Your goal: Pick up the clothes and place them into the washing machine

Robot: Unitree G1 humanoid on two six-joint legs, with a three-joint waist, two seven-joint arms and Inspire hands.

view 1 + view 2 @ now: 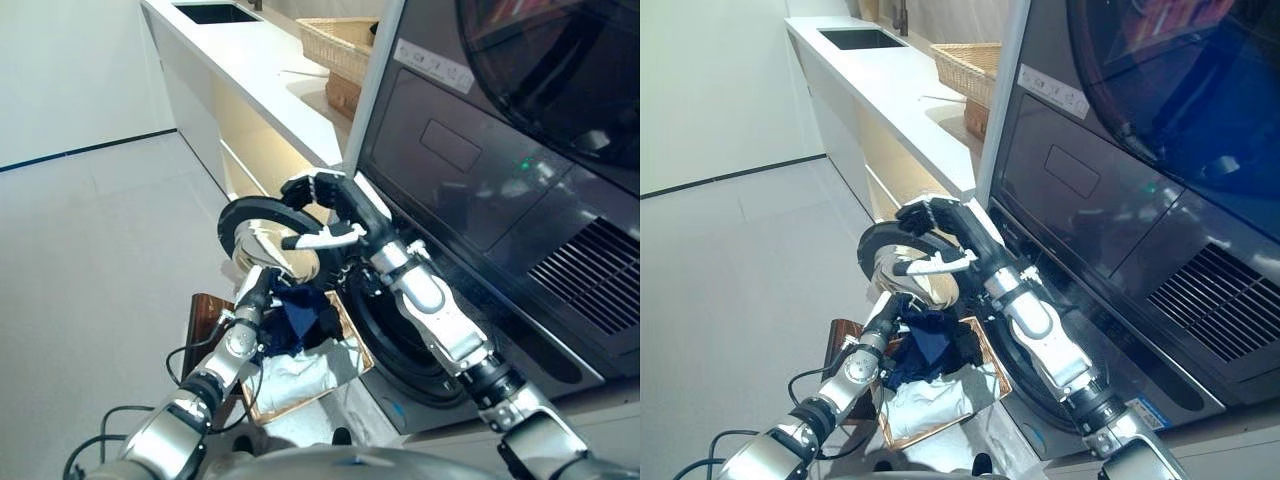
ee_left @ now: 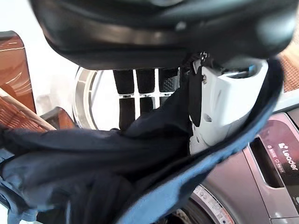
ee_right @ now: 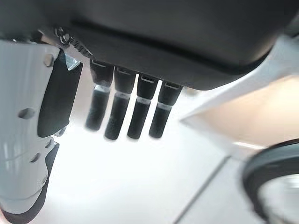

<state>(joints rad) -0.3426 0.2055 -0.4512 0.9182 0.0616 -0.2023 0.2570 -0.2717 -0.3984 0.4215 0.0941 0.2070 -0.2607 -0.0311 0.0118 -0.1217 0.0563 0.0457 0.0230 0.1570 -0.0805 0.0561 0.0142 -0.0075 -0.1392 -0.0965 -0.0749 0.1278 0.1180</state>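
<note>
Starting on the left: the left hand [image 1: 892, 310] is clamped on a dark navy blue cloth garment [image 1: 927, 347], thumb and fingers pinching a bunched fold. The garment hangs mostly straight down from the hand, long axis roughly vertical, loose end drooping into the light wicker basket, over a white crumpled cloth [image 1: 925, 400] lying in it. Just above sits the round black-rimmed washer door [image 1: 262, 237], swung open. The right hand [image 1: 322, 200] is up by the door rim, fingers half curled, holding nothing. Right of that is the dark grey front-loading washing machine [image 1: 480, 190], drum opening low beside the basket.
</note>
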